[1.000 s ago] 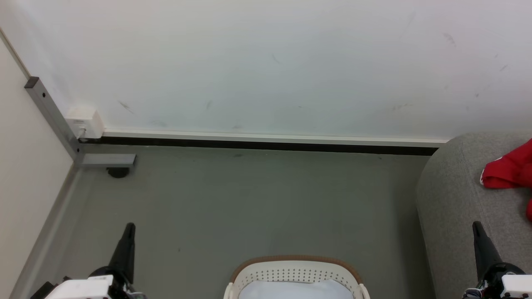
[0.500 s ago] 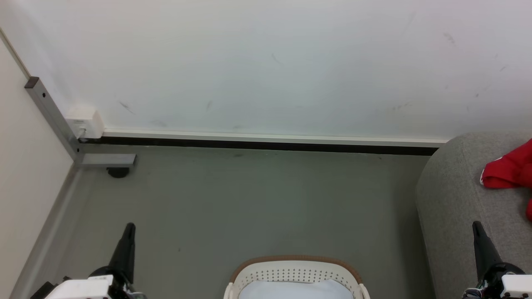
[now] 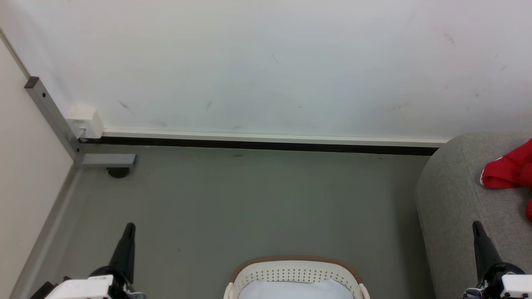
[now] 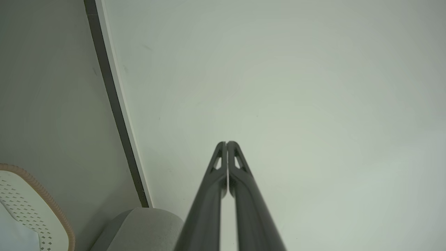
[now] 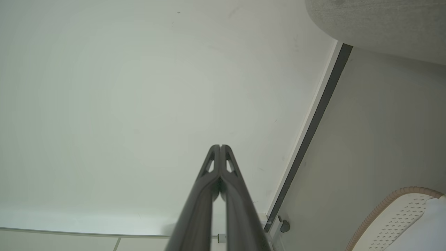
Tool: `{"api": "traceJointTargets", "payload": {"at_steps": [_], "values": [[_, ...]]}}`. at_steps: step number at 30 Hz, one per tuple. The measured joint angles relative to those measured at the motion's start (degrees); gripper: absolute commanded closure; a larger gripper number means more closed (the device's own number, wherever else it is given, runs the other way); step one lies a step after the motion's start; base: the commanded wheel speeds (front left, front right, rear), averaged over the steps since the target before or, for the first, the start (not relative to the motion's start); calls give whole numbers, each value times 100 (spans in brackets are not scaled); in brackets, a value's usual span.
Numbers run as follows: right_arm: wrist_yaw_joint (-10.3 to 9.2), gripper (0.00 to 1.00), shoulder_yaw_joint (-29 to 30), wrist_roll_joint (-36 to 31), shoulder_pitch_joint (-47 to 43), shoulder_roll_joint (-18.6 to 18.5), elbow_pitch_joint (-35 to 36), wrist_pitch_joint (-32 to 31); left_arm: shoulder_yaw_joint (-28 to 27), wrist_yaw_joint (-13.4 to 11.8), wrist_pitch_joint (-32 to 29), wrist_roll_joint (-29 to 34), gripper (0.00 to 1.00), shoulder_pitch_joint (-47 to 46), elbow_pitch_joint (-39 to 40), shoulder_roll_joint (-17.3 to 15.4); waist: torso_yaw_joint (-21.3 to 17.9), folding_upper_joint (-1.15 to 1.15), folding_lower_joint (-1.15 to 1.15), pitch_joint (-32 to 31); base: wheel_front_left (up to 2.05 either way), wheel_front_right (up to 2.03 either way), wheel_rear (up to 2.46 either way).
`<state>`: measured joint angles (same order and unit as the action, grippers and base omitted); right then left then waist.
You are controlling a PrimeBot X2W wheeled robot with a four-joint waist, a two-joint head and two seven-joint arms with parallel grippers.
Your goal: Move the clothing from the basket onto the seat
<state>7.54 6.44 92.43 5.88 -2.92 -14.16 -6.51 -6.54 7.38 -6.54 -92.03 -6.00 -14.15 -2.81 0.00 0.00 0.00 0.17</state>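
Loads of open floor [image 3: 257, 203] mid-frame in the head view. The basket [image 3: 296, 274] sits bottom centre, the sofa [image 3: 453, 199] walls off the right edge, the wall [image 3: 266, 62] closes the top, and a grey metal post [image 3: 50, 112] crowds the left.

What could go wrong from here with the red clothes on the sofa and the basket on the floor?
1. The basket is cut off at the head view's bottom edge. Its white liner shows, but a garment might lie lower down, out of frame.
2. The red clothing on the sofa runs past the picture's right edge, so whether it lies securely cannot be checked.
3. The shut right gripper sits close to the sofa; a careless swing might snag the fabric.
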Motion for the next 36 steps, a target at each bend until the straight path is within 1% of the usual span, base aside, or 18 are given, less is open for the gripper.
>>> {"api": "traceJointTargets", "payload": {"at_steps": [36], "values": [[0, 100, 5, 0, 1, 2, 1, -3, 1, 0, 0, -2, 100, -1, 0, 0, 0, 0, 0, 0, 0, 0, 0]]}}
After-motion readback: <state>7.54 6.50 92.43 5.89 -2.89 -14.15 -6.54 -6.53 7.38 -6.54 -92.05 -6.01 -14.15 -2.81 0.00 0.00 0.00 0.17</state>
